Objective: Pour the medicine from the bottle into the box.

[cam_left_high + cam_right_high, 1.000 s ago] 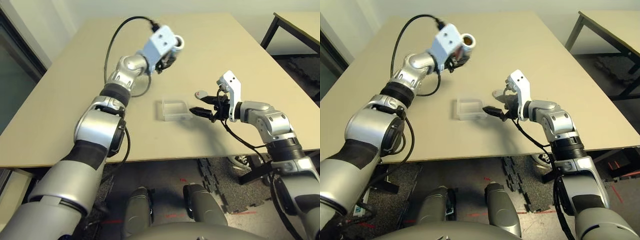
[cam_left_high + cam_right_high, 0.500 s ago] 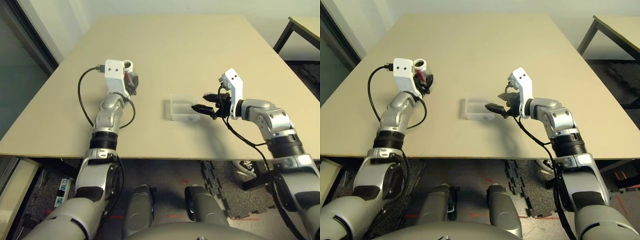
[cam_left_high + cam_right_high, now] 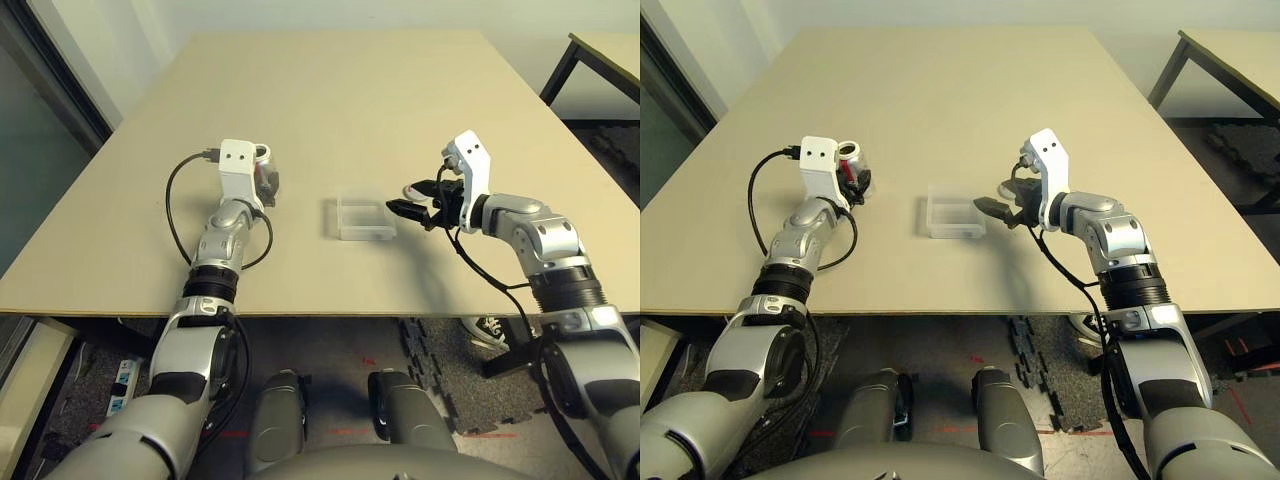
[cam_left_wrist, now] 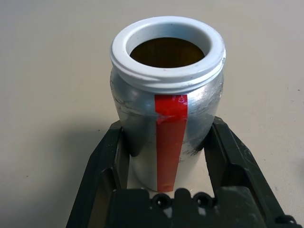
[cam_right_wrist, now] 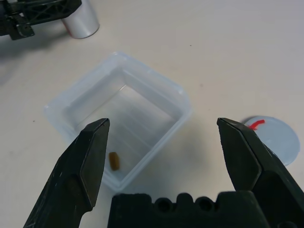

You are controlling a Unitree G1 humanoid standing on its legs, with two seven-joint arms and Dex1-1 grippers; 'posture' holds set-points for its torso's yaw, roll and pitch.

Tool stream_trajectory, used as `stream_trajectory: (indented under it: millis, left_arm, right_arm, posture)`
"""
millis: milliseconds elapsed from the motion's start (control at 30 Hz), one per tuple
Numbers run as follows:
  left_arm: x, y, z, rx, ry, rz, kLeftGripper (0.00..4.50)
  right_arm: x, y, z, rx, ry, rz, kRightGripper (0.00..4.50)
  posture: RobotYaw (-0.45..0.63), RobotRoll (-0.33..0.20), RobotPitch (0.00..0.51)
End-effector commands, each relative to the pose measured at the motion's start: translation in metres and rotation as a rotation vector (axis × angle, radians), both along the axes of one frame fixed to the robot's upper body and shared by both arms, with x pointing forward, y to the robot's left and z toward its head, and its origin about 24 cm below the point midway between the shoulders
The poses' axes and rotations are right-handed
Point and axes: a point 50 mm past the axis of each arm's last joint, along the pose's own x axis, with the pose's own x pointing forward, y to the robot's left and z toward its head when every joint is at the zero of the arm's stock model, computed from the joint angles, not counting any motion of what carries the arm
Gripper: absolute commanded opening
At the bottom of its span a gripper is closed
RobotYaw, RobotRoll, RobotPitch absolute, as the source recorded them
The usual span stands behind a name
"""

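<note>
A wide beige table (image 3: 350,110) takes up most of the head views, with a second dark-legged table (image 3: 600,50) at the upper right corner. Left of centre, the left gripper (image 4: 168,137) is clamped on the small silvery-grey cylindrical bottle (image 4: 166,102) with a red strip down its side. The bottle stands upright, its long axis vertical and its open white-rimmed mouth facing up; the left wrist view shows a dark inside. Whether its base touches the table cannot be told.

At the middle of the head views lies the shallow square box (image 3: 364,219) of clear plastic with low walls and rounded corners, flat on the table, well apart from the bottle. The right wrist view shows one small brownish pill (image 5: 114,160) on its floor.

The right gripper (image 5: 168,147) hangs just right of the box with its black fingers spread wide, holding nothing. A flat pale grey round cap disc (image 5: 268,137) with a red mark lies beside the box, near that gripper.
</note>
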Motion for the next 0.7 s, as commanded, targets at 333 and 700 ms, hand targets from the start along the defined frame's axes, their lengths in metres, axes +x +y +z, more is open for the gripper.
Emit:
stream_trajectory:
  millis: [333,700]
  left_arm:
    - [-0.0039,0.0038,-0.0118,0.027,0.032,0.001,4.48]
    - [-0.0079,0.0012,-0.0107,0.012,0.014,-0.006,4.48]
  right_arm:
    - [-0.0027,0.0003,0.0058,-0.001,-0.007,0.027,4.5]
    - [-0.0046,0.001,0.0062,0.001,-0.006,0.036,4.5]
  posture:
    - [-0.08,0.0,0.08]
    - [-0.09,0.0,0.087]
